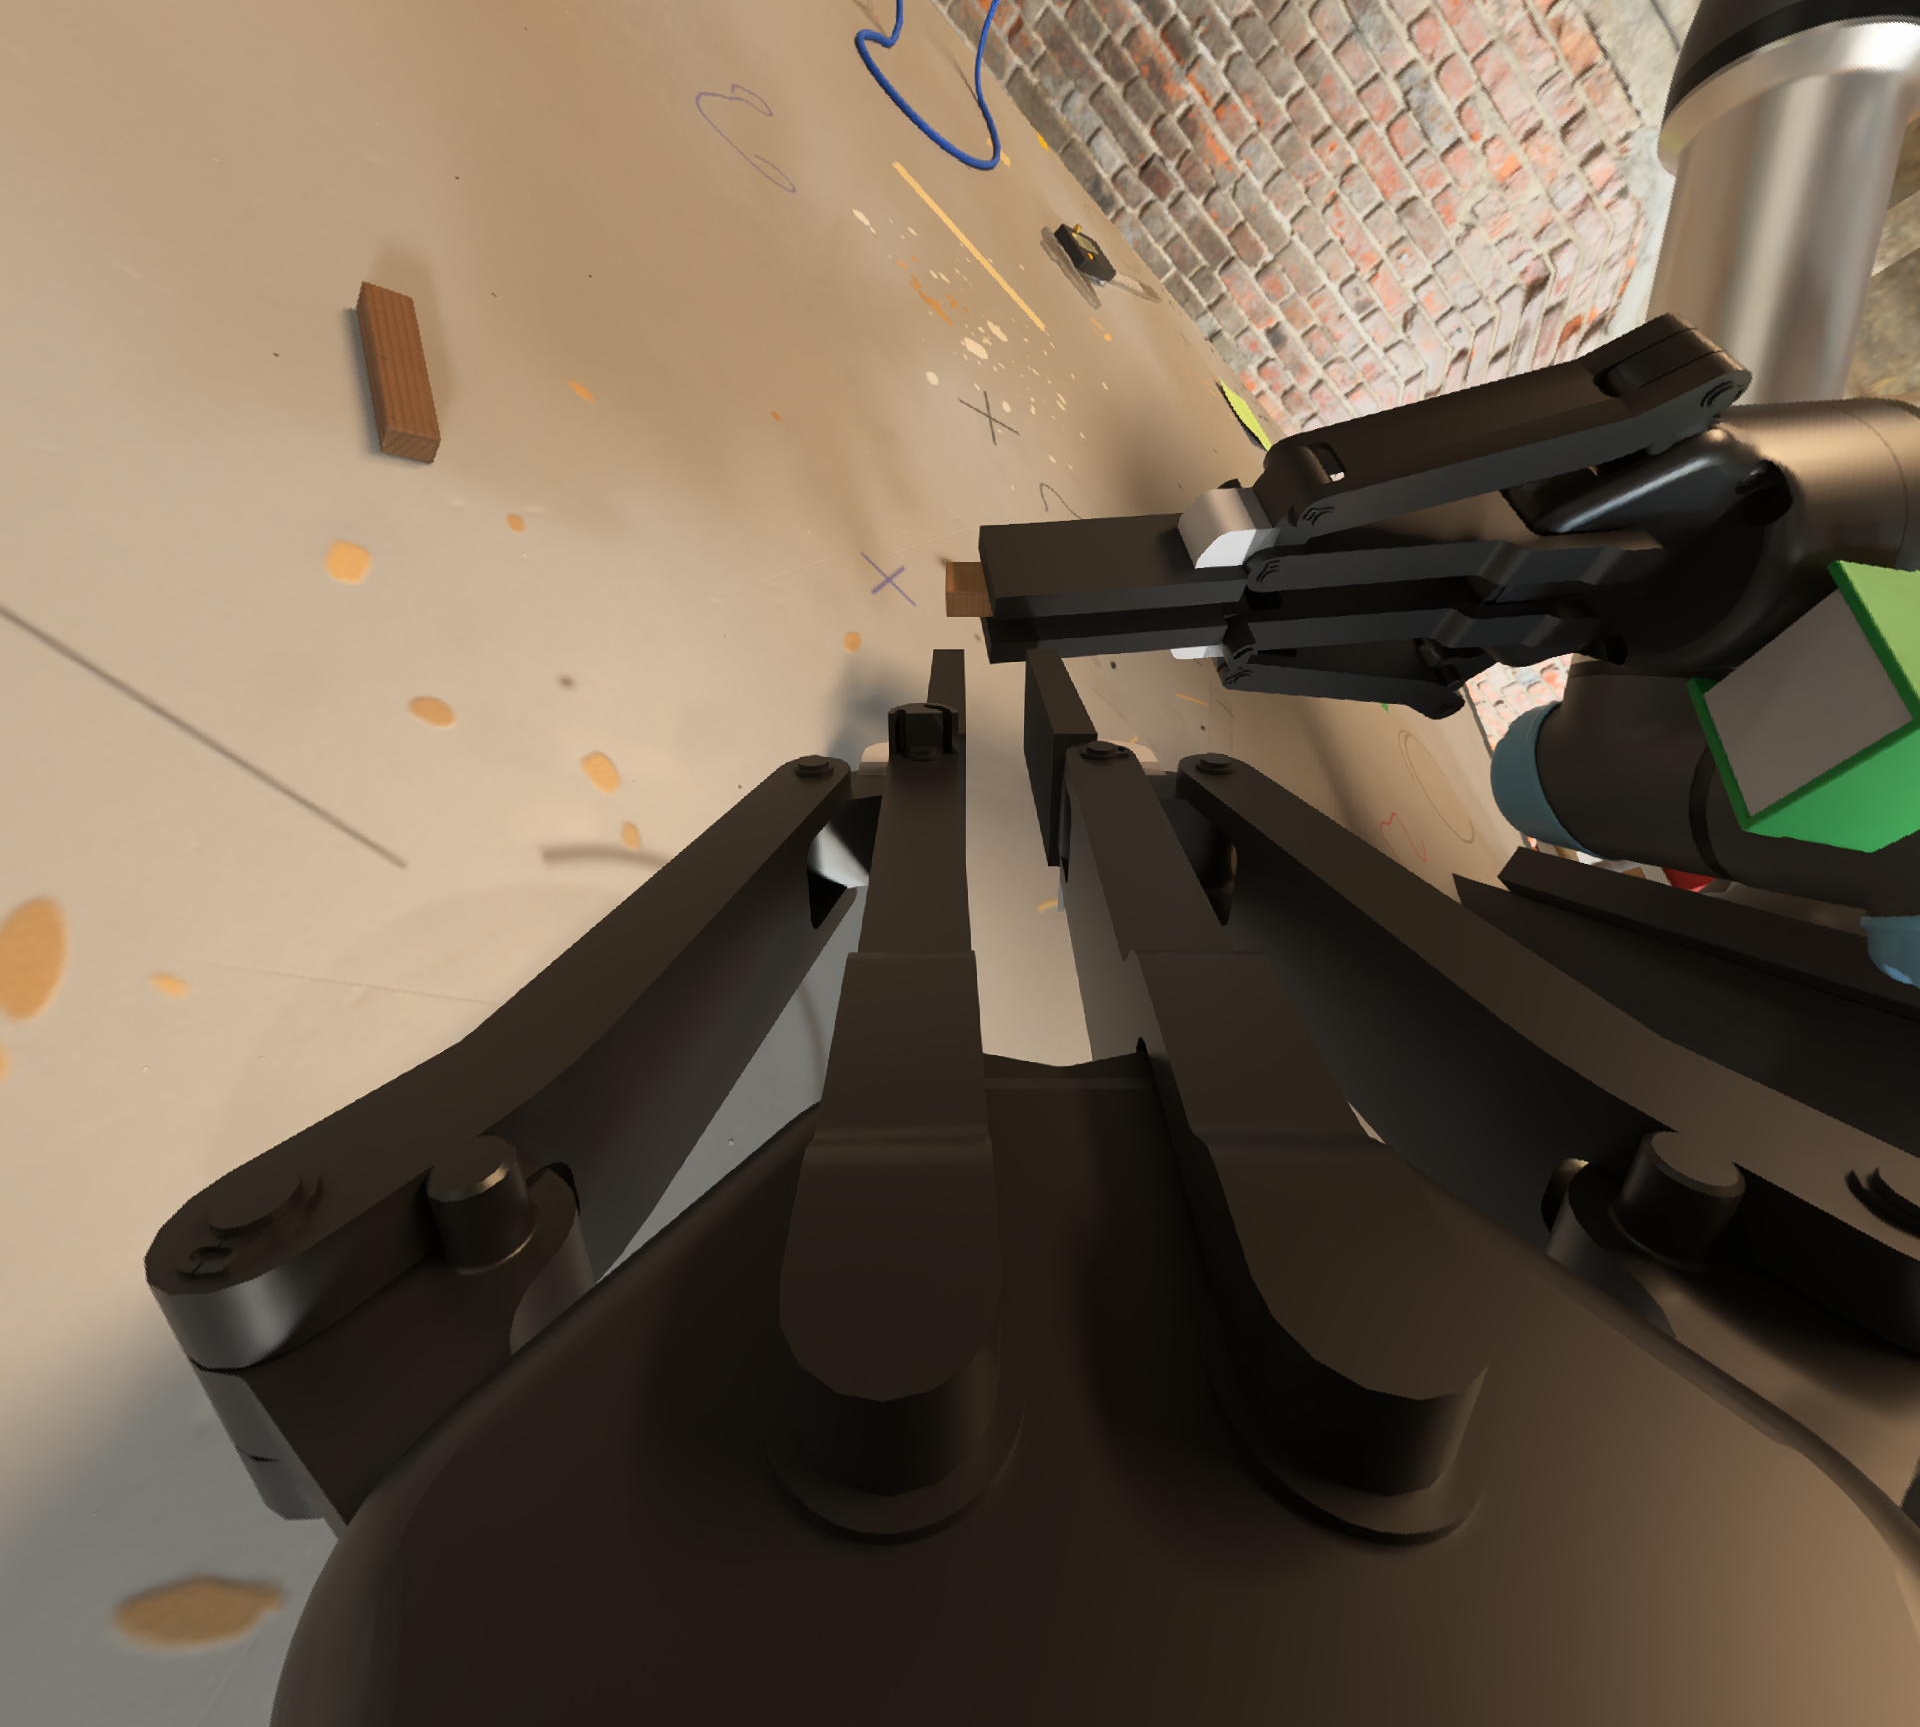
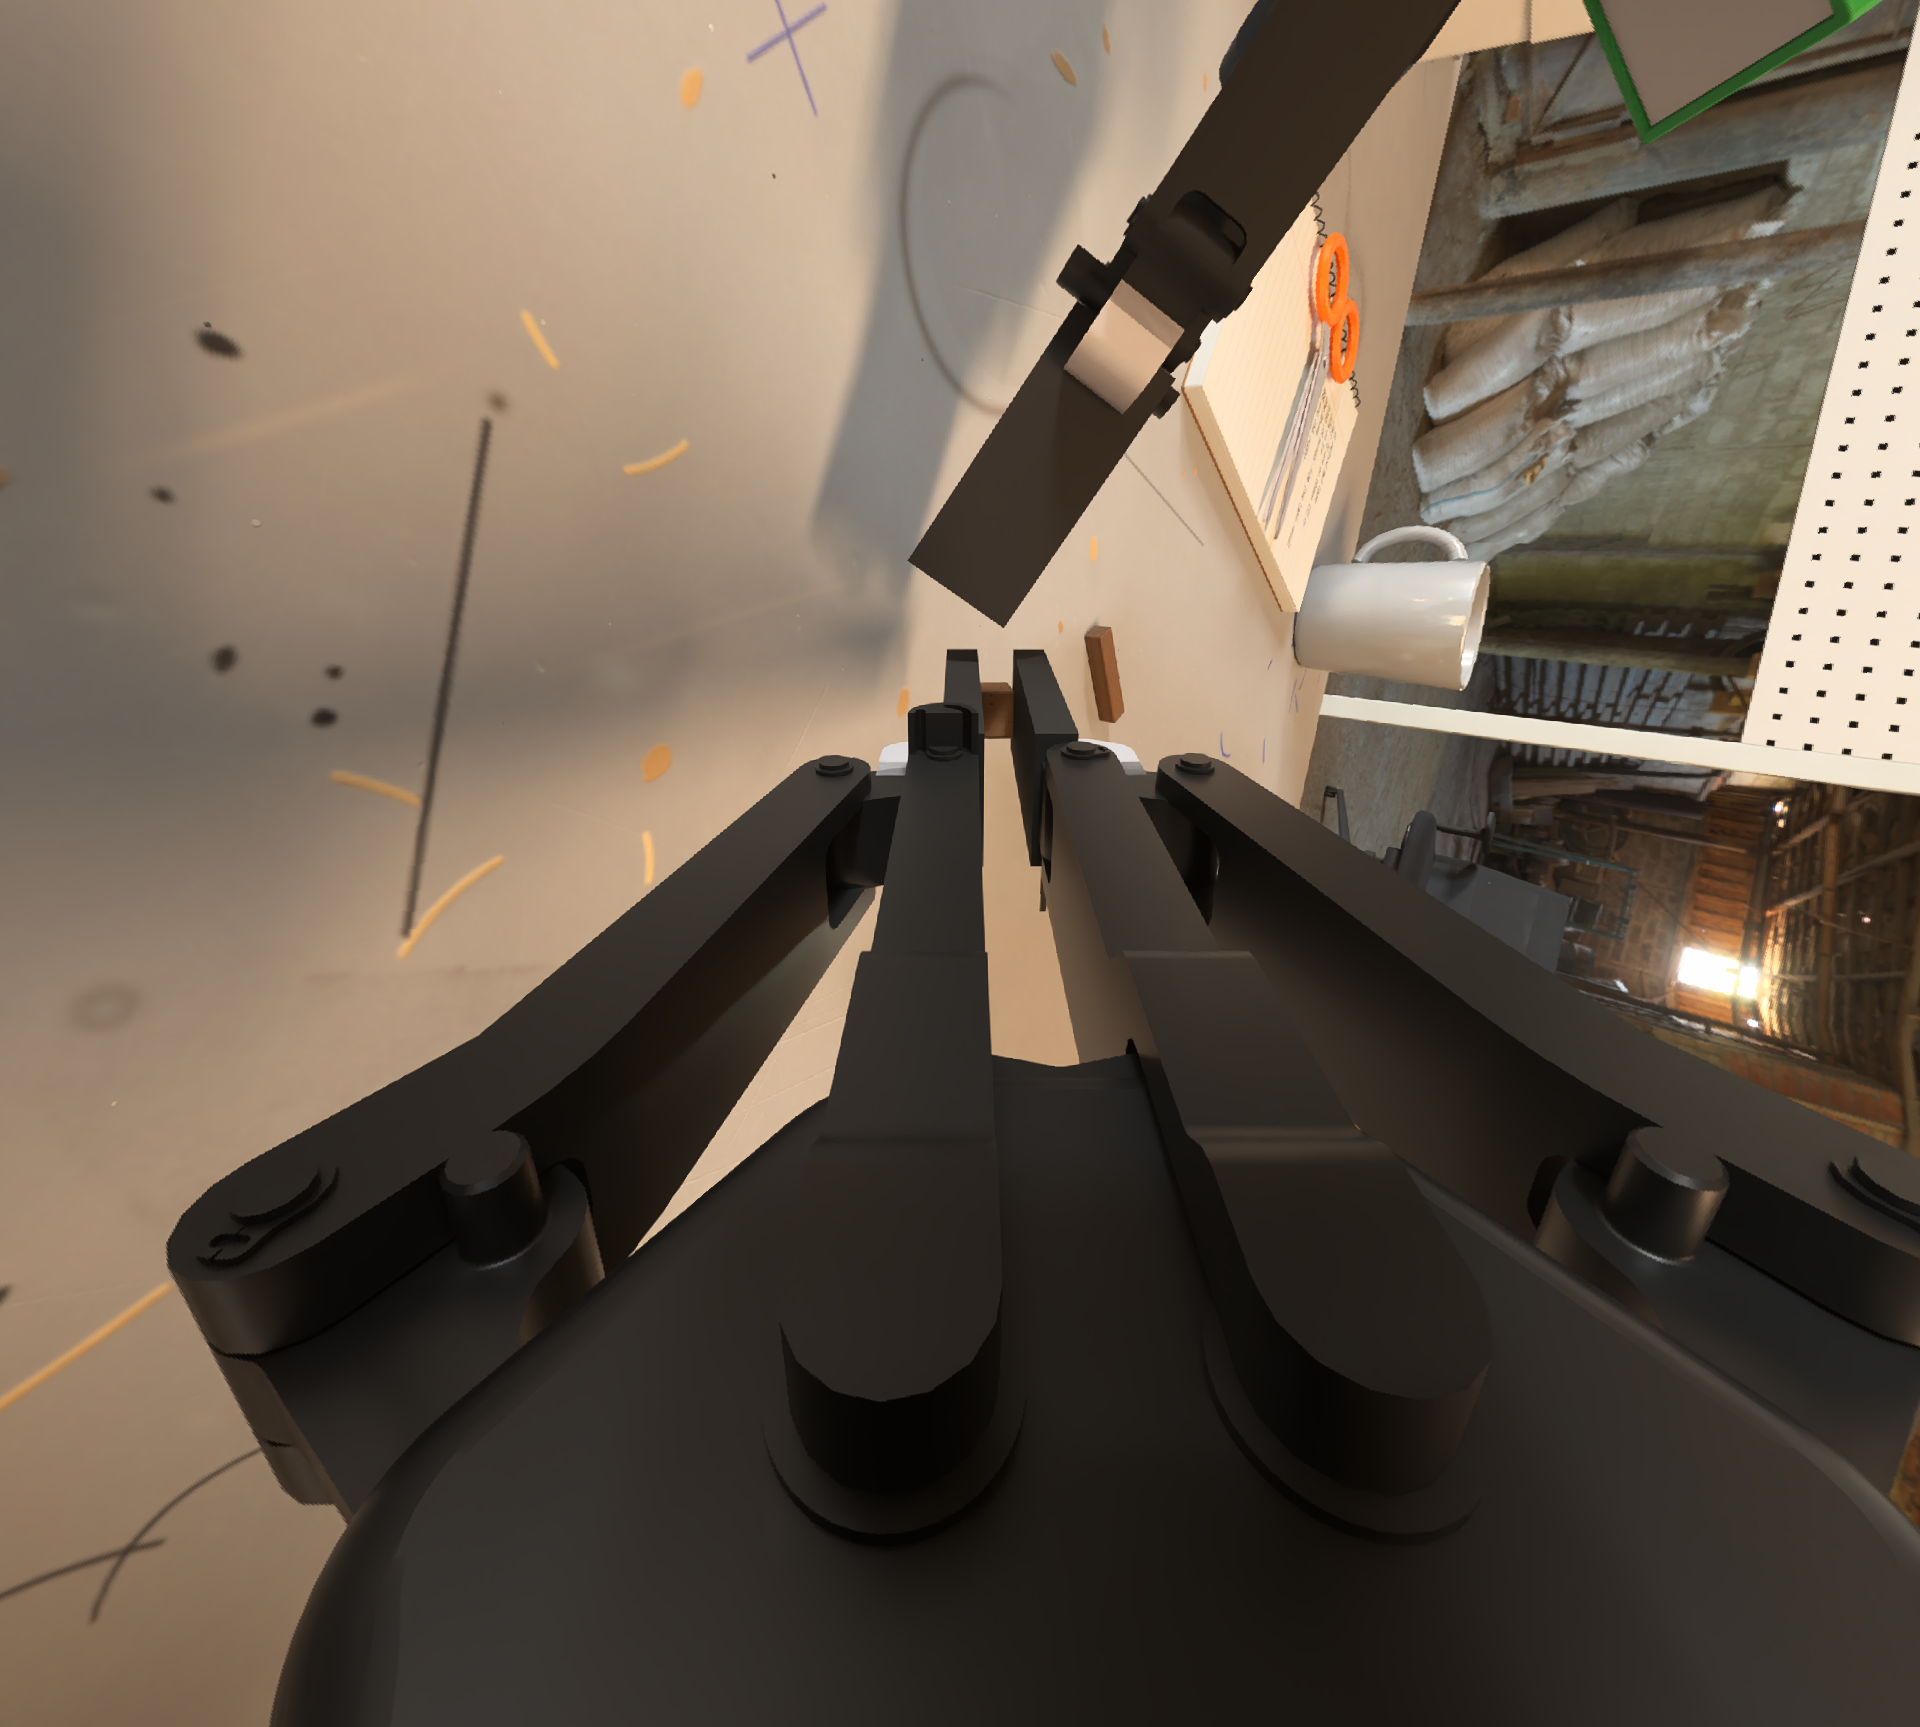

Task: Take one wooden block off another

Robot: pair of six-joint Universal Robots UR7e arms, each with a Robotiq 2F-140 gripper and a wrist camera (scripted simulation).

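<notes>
A brick wall runs down the upper right of the left wrist view, behind a paint-flecked desk [image 1: 260,119]. Here our left hand [image 1: 992,690] fills the lower frame, fingers narrowly parted with nothing between them. Right of centre, the right hand [image 1: 997,602] is clenched on a wooden block [image 1: 961,588], of which only an end pokes out. A second wooden block [image 1: 398,373] lies alone at the left, well apart.

In the right wrist view, the same desk fills the left, with a white mug [image 2: 1387,607], a notepad [image 2: 1273,430] and orange scissors [image 2: 1337,306] at right. The held block shows between our right fingertips at centre; the other one sits just right of them in the picture. The left hand crosses the upper right.

We judge the blocks already separated, so we should keep the grip firm, steer clear of the left hand, and set the block down gently.
</notes>
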